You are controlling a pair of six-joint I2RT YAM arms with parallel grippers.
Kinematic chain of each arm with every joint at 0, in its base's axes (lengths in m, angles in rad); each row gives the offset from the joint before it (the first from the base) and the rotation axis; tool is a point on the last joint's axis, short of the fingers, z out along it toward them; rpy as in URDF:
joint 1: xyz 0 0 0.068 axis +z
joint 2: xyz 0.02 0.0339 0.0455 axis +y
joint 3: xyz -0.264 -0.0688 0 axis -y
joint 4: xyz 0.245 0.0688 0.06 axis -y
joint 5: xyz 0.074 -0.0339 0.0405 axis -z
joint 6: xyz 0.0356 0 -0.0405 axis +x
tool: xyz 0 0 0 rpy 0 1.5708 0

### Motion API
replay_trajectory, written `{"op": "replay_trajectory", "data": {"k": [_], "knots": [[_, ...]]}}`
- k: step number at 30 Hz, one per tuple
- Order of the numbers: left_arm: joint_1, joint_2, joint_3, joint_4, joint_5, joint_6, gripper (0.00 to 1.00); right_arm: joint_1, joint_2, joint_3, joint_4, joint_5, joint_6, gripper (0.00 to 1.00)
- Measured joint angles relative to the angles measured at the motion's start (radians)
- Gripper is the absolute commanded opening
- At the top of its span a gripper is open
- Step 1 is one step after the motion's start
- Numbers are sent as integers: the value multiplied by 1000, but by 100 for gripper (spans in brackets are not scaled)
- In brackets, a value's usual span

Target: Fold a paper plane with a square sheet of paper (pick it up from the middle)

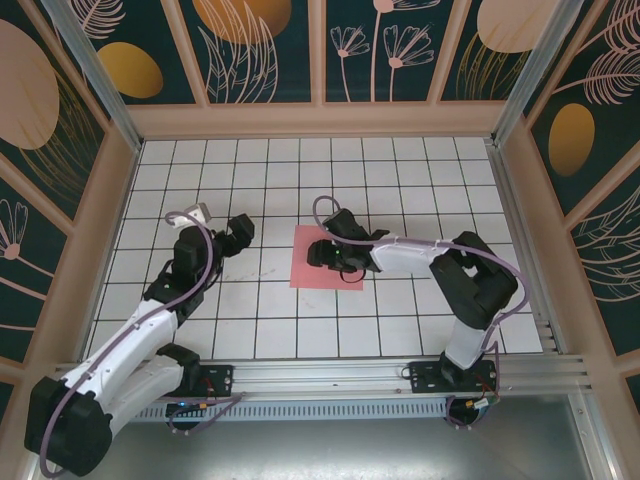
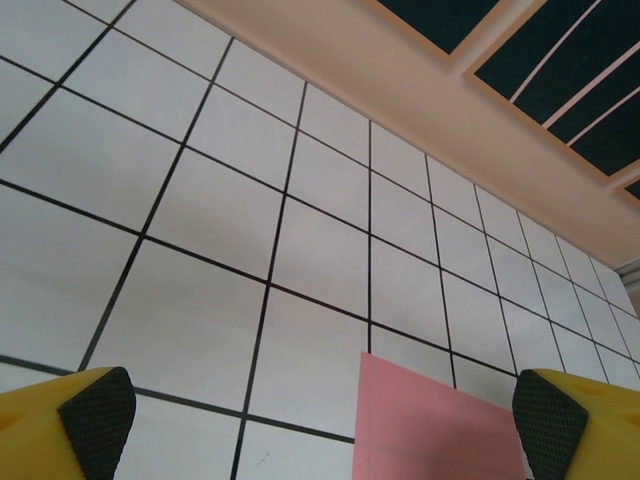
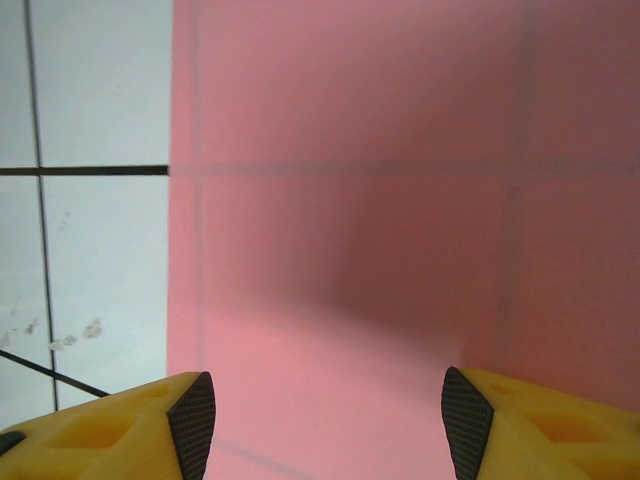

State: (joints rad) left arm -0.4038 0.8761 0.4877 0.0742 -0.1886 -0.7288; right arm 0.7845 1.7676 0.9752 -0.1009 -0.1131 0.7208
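Observation:
The square sheet of paper [image 1: 305,275] is pink and lies flat, without folds, on the white grid table [image 1: 400,180] near its middle. My right gripper [image 1: 325,252] hangs low over the sheet's middle. In the right wrist view it [image 3: 328,425] is open, its black pads [image 3: 192,425] wide apart, with the pink sheet [image 3: 380,200] beneath and nothing between them. My left gripper [image 1: 240,232] is to the left of the sheet, apart from it. In the left wrist view it [image 2: 325,430] stands fully open, and the sheet's near corner [image 2: 430,430] shows between its fingertips [image 2: 98,420].
Wooden-framed walls with dark floral panels [image 1: 260,50] close off the back and both sides. An aluminium rail [image 1: 330,375] carrying both arm bases runs along the near edge. Bare grid tiles stretch behind and in front of the sheet.

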Motion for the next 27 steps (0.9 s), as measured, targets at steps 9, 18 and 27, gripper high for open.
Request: {"op": "replay_trajectory", "data": {"k": [9,18,27], "knots": [[0,-18,-21,2,31,26,99,1,2,-28,8,-6,-122,66],[0,64,-20,15,133,41,99,-11,2,-13,-39,-38,-270,66],[0,116,-15,27,189,44,99,0,0,103,-153,45,-190,83]]}}
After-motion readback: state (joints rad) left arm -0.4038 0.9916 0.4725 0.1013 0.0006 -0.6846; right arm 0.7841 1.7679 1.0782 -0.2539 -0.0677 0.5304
